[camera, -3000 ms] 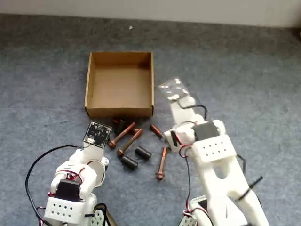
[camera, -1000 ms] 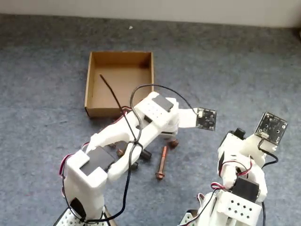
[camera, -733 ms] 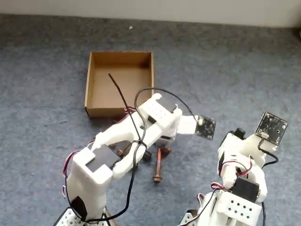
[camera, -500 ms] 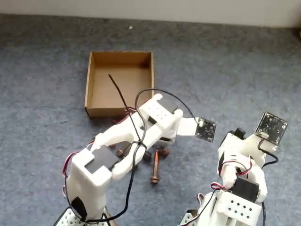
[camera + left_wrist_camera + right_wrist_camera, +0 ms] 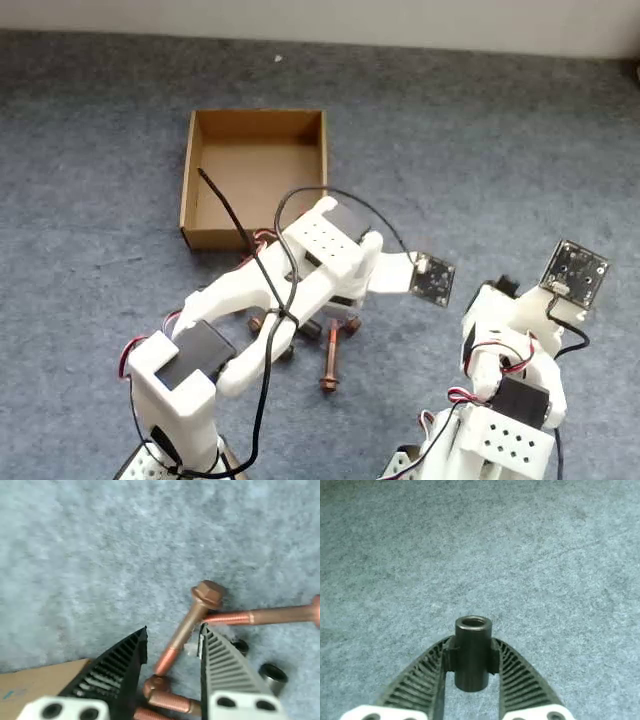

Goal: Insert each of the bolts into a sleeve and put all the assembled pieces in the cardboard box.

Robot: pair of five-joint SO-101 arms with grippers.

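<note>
Left gripper point(image 5: 173, 629) has swung out over the bolts point(image 5: 187, 630); right gripper point(image 5: 471, 650) withdrawn toward 3 o'clock. One bolt point(image 5: 329, 358) slid toward 7 o'clock.

Five bolts point(image 5: 187, 625), four sleeves point(image 5: 472, 655), one box point(image 5: 215, 238)

- Light: even, diffuse, moderately bright over the whole grey carpet point(image 5: 520, 150).
- Shadows: soft-edged throughout. The darkest patch lies under the left arm point(image 5: 320, 250), and a thin one sits beneath the head of the copper bolt point(image 5: 185, 627).
- Sheen: a dull gleam runs along that bolt's shaft, with a faint highlight on the black sleeve point(image 5: 472, 655) at its rim.
- Left wrist view: the carpet appears paler.
</note>
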